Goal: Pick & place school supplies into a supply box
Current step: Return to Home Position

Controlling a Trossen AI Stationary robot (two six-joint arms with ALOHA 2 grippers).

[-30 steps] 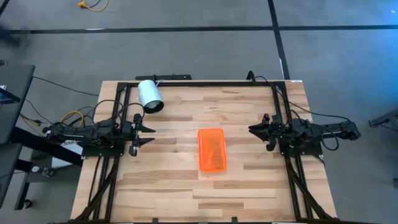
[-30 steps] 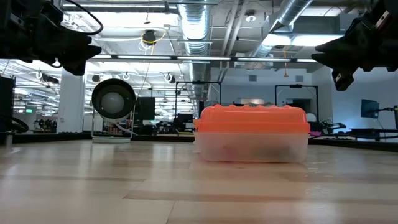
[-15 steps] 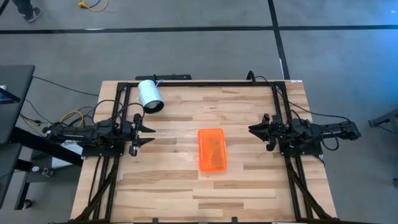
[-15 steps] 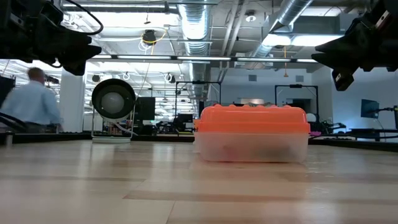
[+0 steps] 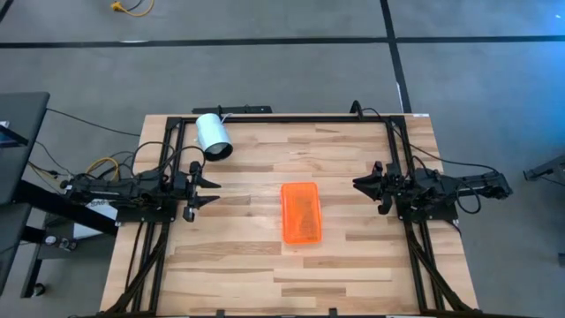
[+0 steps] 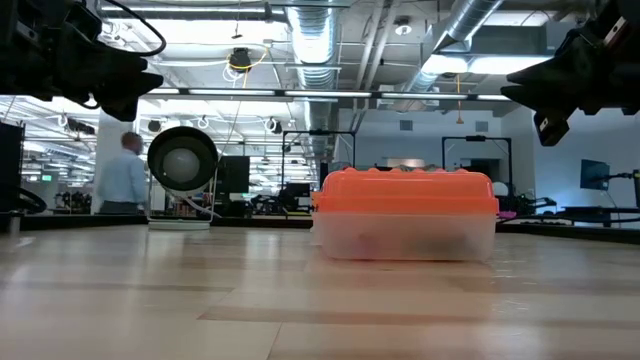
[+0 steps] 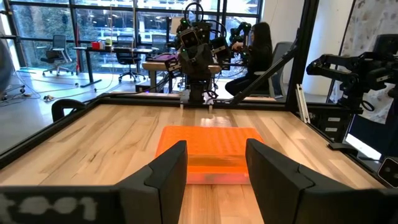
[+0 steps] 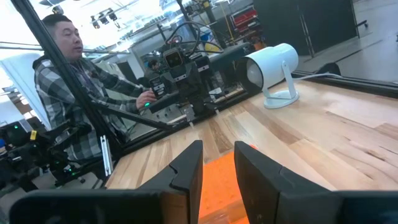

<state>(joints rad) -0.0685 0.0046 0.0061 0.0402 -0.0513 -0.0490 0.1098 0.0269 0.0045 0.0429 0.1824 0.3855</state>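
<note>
Wood-topped bench (image 5: 353, 265) is seen from above with both arms drawn back to its side edges. At the left edge the left tool (image 5: 214, 191) is held above the wood, pointed toward the middle. Its fingers (image 7: 168, 168) are released and set part open, with nothing between them. Just beyond it, at the far left corner, a white cylinder (image 5: 212, 135) on a small stand is seen, its round dark face turned toward the low camera (image 6: 182, 160).

Near the bench middle the supply box (image 5: 300, 213) is laid flat, long side running from far edge to near edge. The orange lid is shut down on the clear tray (image 6: 405, 238). Dim shapes are seen through the tray wall but cannot be told apart. The box is well apart from both tools.

At the right edge the right tool (image 5: 360, 185) is held above the wood, facing the box. Its fingers (image 8: 186, 171) are released with a narrow gap, nothing gripped.

Beyond the bench a person (image 6: 122, 178) is seen standing in the room, and another in a plaid shirt (image 8: 62, 93) is seen behind the left arm.
</note>
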